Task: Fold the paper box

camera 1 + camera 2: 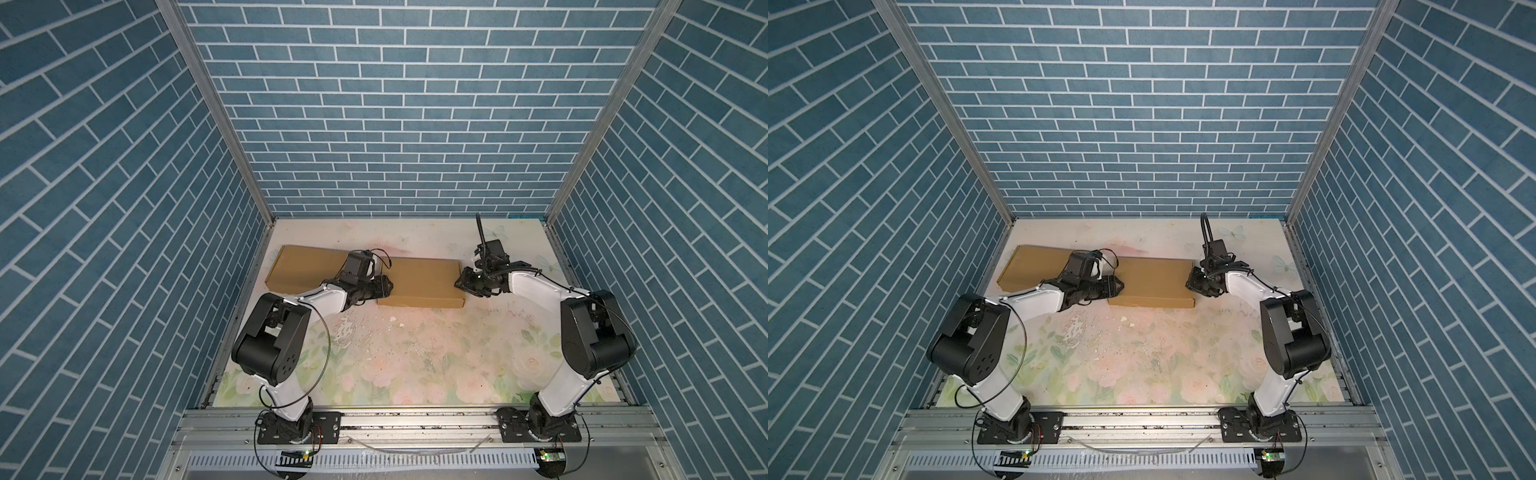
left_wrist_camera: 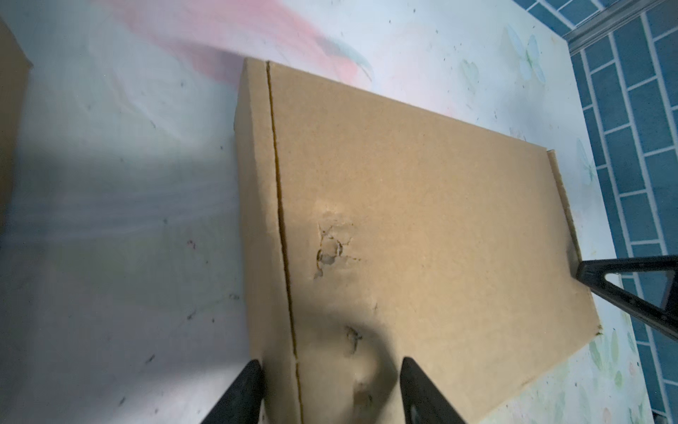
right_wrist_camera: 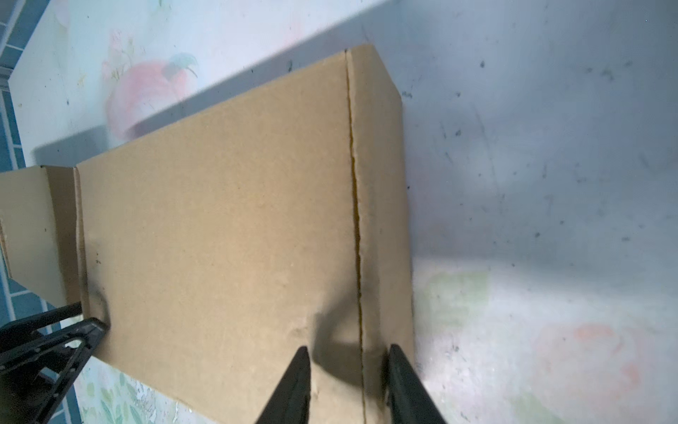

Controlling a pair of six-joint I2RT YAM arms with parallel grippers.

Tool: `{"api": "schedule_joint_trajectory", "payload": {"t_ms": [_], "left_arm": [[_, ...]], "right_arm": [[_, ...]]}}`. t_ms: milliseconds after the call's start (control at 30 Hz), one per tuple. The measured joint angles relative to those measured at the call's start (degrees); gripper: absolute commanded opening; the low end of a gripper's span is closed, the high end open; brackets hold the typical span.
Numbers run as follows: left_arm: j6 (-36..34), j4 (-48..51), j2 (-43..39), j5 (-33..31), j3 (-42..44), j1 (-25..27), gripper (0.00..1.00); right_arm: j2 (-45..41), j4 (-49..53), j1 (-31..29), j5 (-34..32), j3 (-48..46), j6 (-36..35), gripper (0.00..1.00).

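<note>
1. The flat brown cardboard box [image 1: 419,282] lies toward the back of the flower-printed desk [image 1: 415,357], near the middle. It looks closed except for a dark seam [image 2: 282,220] gaping along each end.
2. The left gripper [image 1: 388,286] meets one end with its jaws moderately wide. The right gripper [image 1: 459,283] meets the opposite end with a narrower gap. Neither visibly clamps cardboard.
3. Risk: pressed from both ends at once, the thin top may buckle, likeliest at the torn dented patch [image 2: 330,246] near the left gripper.
4. Risk: uneven pressure could swing the box on the smooth desk or spring a seam wider.
5. Risk: a fingertip riding over the end edge would skid across the top and tuck nothing.
6. Count: two grippers and one box being worked. There is also one second brown cardboard piece [image 1: 303,268], apart from the box and partly hidden under the left arm [image 1: 328,297].
</note>
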State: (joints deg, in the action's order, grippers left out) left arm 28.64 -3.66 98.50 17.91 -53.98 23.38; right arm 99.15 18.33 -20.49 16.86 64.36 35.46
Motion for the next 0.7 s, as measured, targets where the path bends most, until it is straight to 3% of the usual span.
{"api": "schedule_joint_trajectory", "payload": {"t_ms": [267, 400, 567, 700], "left_arm": [[-2.5, 1.2, 1.4, -1.2, -1.9, -0.1, 0.69], [-4.4, 3.5, -0.8, -3.1, -1.7, -0.6, 0.74], [-7.8, 7.1, -10.3, -7.9, 0.2, -0.9, 0.77], [-11.9, 8.5, -21.0, -14.3, 4.4, -0.9, 0.85]], "right_arm": [[2.9, -0.2, 1.8, 1.6, 2.9, -2.4, 0.60], [2.3, -0.2, 3.5, 2.0, 2.8, -3.4, 0.65], [-1.8, 0.1, 6.6, 1.4, 2.1, -4.4, 0.65], [-9.3, -0.7, 7.3, -2.5, -1.2, -6.0, 0.68]]}}
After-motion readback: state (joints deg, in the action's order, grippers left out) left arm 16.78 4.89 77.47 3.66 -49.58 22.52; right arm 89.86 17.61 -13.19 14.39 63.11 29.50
